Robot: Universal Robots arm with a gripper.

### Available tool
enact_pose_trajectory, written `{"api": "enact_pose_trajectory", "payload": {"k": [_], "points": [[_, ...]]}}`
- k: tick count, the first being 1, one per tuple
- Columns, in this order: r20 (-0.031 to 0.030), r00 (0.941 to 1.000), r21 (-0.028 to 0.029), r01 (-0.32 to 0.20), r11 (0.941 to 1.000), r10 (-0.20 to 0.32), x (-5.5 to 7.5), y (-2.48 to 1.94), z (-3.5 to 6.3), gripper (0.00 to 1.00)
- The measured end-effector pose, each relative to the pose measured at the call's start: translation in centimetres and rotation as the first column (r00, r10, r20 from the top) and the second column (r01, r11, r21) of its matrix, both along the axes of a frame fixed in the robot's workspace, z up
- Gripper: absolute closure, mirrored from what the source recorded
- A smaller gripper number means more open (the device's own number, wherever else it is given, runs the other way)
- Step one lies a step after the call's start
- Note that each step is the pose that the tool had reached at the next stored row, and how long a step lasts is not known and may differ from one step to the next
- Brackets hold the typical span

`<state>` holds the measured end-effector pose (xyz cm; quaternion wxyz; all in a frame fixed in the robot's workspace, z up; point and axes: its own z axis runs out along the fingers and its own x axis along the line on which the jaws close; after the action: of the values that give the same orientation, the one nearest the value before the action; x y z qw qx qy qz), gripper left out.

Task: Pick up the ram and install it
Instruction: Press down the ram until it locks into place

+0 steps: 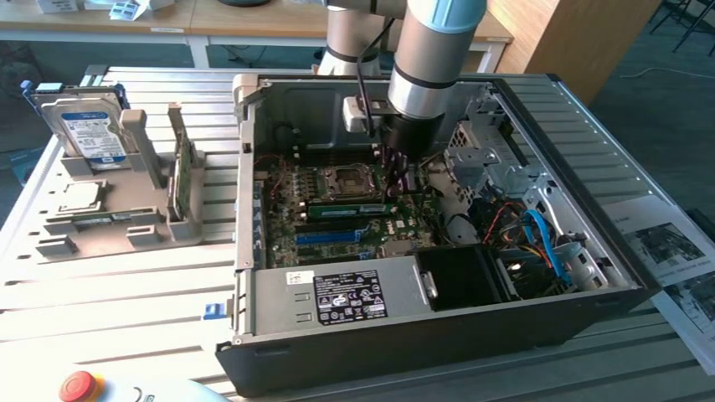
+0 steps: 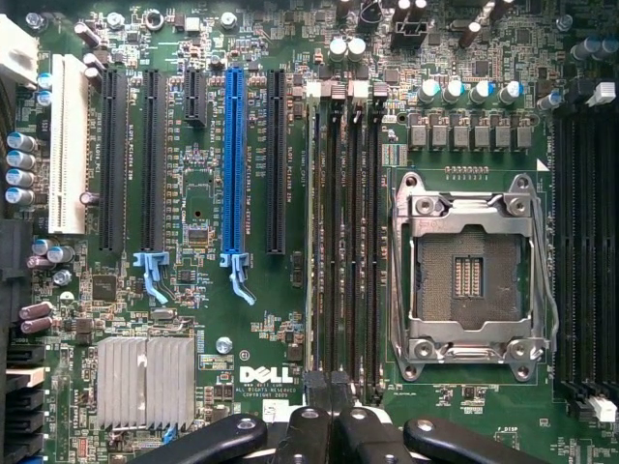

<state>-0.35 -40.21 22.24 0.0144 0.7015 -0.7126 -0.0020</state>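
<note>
The long, thin green circuit-board ram stick with a pale label strip point(image 1: 341, 209) is lying lengthwise in the bank of memory slots, just beside the square silver processor socket point(image 1: 341, 180). This is on the green motherboard point(image 1: 293, 219) inside the open black computer case point(image 1: 447, 343). Whether it is fully seated cannot be told.

The black two-fingered end effector point(image 1: 397, 186) is hanging directly above one end of that stick. Its fingers are closed together and are gripping nothing that can be made out. In the wrist view the closed end effector point(image 2: 329, 387) is lining up with the end of the long black memory slots point(image 2: 346, 242), with the processor socket point(image 2: 469, 275) alongside.

By judgement, the step in hand is the seating of the stick, not its pickup. To do this well:

- The closed fingertips should be bearing on the stick's top edge, never on its chips.
- The force should be running straight down the slot, without tilt.
- Both ends should be going down evenly, so the slot's end clips are closing.

A second thin greenish board point(image 1: 179, 180) is standing on edge in the grey fixture point(image 1: 112, 226) on the slatted metal counter point(image 1: 123, 293), well apart from the case.
</note>
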Motion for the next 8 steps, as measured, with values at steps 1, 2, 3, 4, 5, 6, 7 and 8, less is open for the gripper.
{"api": "enact_pose_trajectory", "payload": {"k": [1, 2, 3, 4, 5, 6, 7, 8], "points": [[0.0000, 1.0000, 0.0000, 0.000, 1.0000, 0.000, 0.00, 0.00, 0.00, 0.90], [0.0000, 1.0000, 0.0000, 0.000, 1.0000, 0.000, 0.00, 0.00, 0.00, 0.90], [0.0000, 1.0000, 0.0000, 0.000, 1.0000, 0.000, 0.00, 0.00, 0.00, 0.90], [0.0001, 1.0000, 0.0003, 0.000, 1.0000, 0.000, 0.00, 0.01, 0.01, 0.90], [0.0002, 1.0000, 0.0006, 0.000, 1.0000, 0.000, 0.00, 0.01, 0.05, 0.90], [0.0003, 1.0000, 0.0011, 0.000, 1.0000, 0.000, 0.00, 0.01, 0.11, 0.90], [0.0002, 1.0000, 0.0007, 0.000, 1.0000, 0.000, 0.00, 0.01, 0.21, 0.90], [0.0000, 1.0000, 0.0000, 0.000, 1.0000, 0.000, 0.00, 0.00, 0.34, 0.90]]}}
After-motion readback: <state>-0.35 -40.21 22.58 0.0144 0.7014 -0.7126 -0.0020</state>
